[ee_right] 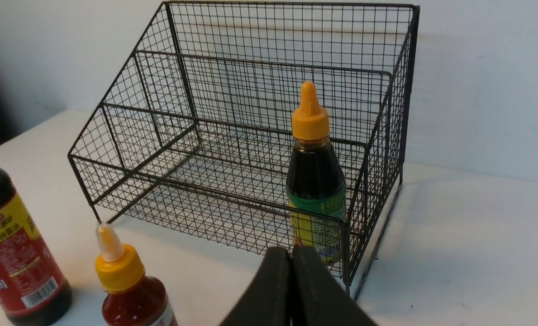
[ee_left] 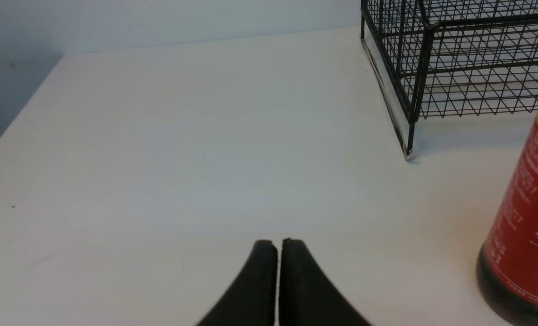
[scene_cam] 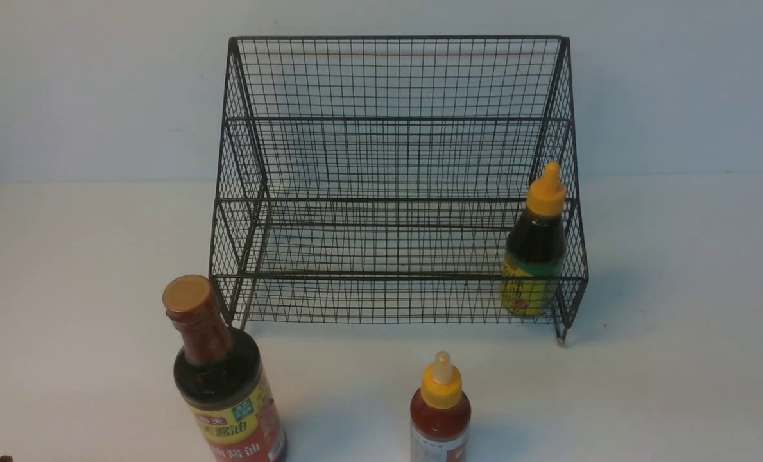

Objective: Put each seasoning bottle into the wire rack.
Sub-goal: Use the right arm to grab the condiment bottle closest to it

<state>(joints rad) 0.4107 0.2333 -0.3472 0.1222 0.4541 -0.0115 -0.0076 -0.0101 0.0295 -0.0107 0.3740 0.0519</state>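
Standing upright inside the wire rack (scene_cam: 355, 277): one small dark-sauce bottle (scene_cam: 535, 256) with an orange-yellow nozzle cap and a yellow-green label. It is on the lowest front tier at the rack's right end, just beside the right side mesh.

Outside the rack, on the white table (scene_cam: 676, 321):
- One big soy-sauce bottle (scene_cam: 227, 391), dark, with a gold cap and a red-and-yellow label. Upright, near the rack's front left corner but apart from it.
- One small red-sauce bottle (scene_cam: 440, 417) with a yellow nozzle cap. Upright, in front of the rack's front rail, to the right of the soy-sauce bottle and well apart from both.

Rack: black wire mesh, stepped tiers, sloping sides, tall back, set before a pale wall (scene_cam: 99, 96).

Left gripper (ee_left: 278, 244): jaws pressed together, nothing between them, low over bare table to the left of the soy-sauce bottle.

Right gripper (ee_right: 291, 251): jaws pressed together, nothing between them, in front of the rack's right front corner, facing the dark-sauce bottle.
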